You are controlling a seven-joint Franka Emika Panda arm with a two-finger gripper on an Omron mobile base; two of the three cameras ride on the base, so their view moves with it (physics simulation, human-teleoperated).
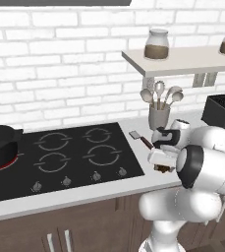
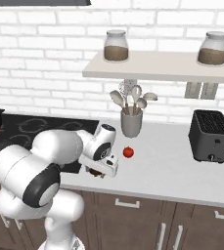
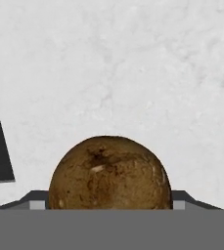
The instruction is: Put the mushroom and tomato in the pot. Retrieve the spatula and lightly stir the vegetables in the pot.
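Hand view: one brown mushroom (image 3: 110,173) at the pincer (image 3: 110,207), grip state unclear.

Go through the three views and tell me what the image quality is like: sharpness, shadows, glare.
Left base view: soft, low-detail render, no glare, red glow under the pot. Right base view: even flat light, faint shadow under the tomato. Hand view: the mushroom is close and mottled, counter texture blurry, no hard shadows.
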